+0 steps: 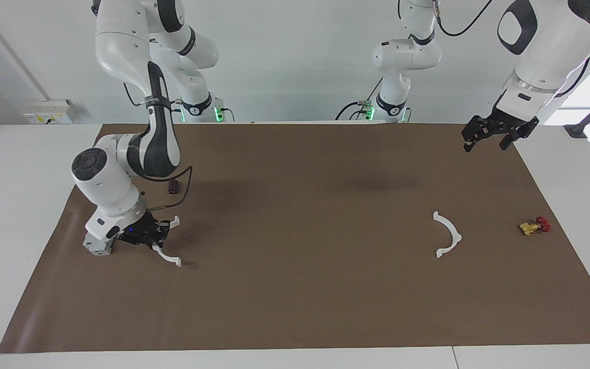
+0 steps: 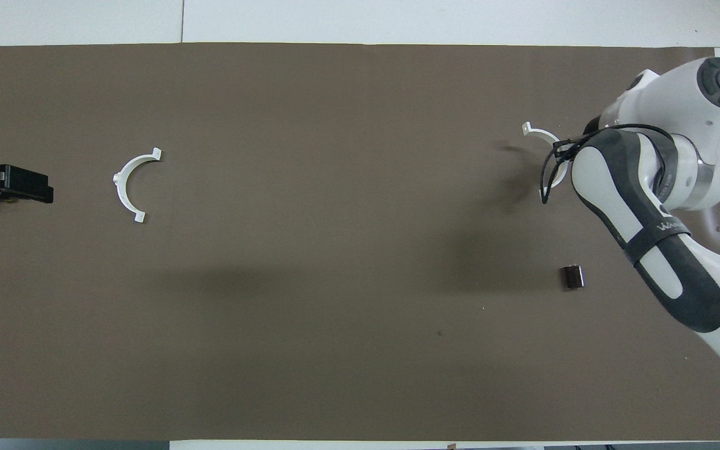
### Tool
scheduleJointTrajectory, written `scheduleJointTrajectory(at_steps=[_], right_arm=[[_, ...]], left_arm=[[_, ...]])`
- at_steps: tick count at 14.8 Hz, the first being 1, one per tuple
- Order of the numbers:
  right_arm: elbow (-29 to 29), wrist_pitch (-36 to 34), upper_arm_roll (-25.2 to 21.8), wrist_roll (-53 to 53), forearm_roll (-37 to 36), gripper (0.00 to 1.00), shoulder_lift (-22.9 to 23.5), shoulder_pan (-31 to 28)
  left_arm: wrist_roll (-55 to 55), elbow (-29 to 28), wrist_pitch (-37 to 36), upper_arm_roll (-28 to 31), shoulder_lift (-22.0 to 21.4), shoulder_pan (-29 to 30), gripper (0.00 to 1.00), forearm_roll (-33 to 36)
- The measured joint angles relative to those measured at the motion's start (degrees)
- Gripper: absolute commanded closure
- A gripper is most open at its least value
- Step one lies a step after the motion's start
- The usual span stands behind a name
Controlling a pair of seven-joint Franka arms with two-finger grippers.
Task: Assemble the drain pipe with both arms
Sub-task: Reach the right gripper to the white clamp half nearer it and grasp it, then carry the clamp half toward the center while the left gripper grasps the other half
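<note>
The right gripper (image 1: pixel 157 237) is just above the brown mat (image 1: pixel 295 307) at the right arm's end of the table, clenched on the middle of one white half-ring (image 1: pixel 168 255), whose two tabbed ends stick out to either side of the fingers; the hold at mid-arc appears chosen so that both ends stay free for mating. The piece has left the mat. A grey block (image 1: pixel 98 247) sits just beside this gripper, partly hidden by the wrist, and a small dark block (image 1: pixel 173 186) lies nearer to the robots. The second half-ring (image 1: pixel 447 234) lies flat and untouched toward the left arm's end of the table, well apart from the first, so the drain pipe is not yet assembled. The left gripper (image 1: pixel 485 142) hangs released above the mat's edge at its own end, moving (its fingers stand apart and hold nothing). A small yellow-and-red part (image 1: pixel 534 226) rests near the second half-ring, closer to the mat's edge. Judgement: the first pick-up is in hand, and joining remains
</note>
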Motion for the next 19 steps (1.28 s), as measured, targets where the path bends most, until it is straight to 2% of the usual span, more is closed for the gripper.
scheduleJointTrajectory(at_steps=[3,5,7,9,13,16,18,19], right_arm=[[7.5,-7.2,0.3,14.4,-2.1,0.93,1.8,11.2],[10.2,-8.0,0.2,21.6,-2.4,0.93,3.0,17.5],[11.2,-5.5,0.2,25.5,-2.4,0.92,3.9,21.3],[11.2,-3.5,0.2,27.7,-2.4,0.92,4.9,23.4],[10.5,1.2,0.2,30.8,-2.4,0.92,7.7,25.2],[9.8,4.5,0.2,32.8,-2.4,0.91,9.9,25.9],[9.8,5.6,0.2,32.9,-2.4,0.91,11.4,26.2],[9.8,5.7,0.2,32.9,-2.4,0.9,11.9,26.5]], left_arm=[[2.9,-2.5,6.9,0.0,3.4,0.0,0.0,0.0],[4.7,-3.5,12.1,0.0,7.2,0.0,0.0,0.0],[6.4,-3.8,17.3,0.0,11.5,0.1,0.0,0.0],[10.3,-5.3,23.3,0.1,14.9,0.4,0.0,0.0],[19.0,-11.2,34.6,0.2,18.7,2.1,0.0,0.0],[21.5,-11.8,36.1,0.1,20.9,2.4,0.0,0.0],[22.3,-11.8,37.2,0.0,21.7,2.3,0.06,0.0],[22.5,-11.8,38.1,-0.1,22.2,2.3,0.12,0.0]])
